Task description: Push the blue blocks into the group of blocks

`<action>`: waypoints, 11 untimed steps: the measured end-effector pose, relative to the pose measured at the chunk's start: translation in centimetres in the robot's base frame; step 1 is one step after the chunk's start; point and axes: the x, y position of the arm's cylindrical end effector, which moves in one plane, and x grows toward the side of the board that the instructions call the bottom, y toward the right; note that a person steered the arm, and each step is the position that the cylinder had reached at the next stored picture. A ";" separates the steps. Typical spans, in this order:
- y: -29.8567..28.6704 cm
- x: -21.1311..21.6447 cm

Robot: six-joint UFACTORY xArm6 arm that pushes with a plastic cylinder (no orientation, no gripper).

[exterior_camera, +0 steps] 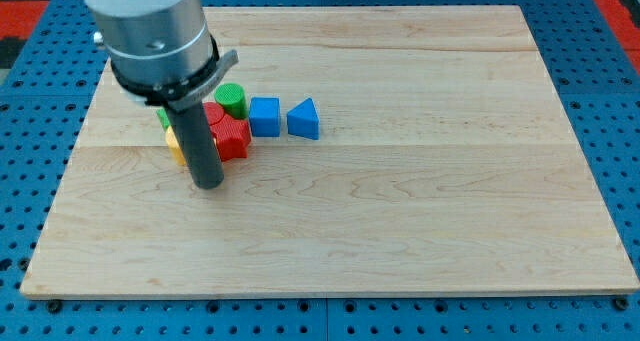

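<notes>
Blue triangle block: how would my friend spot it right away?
Look at the wooden board, upper left, where blocks cluster by my tip. The blue triangle block sits at the row's right end, just past the blue cube, and it alone is pointed.

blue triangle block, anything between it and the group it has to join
Yes: the blue cube sits between the blue triangle block and the group, next to the green cylinder and red block. Both go the same way, so it is hardly a blocker. My tip is at the group's lower edge, on the far side from the triangle.
</notes>
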 end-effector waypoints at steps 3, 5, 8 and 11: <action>-1.7 2.3; 10.4 -0.2; 15.0 -9.3; 11.4 -9.6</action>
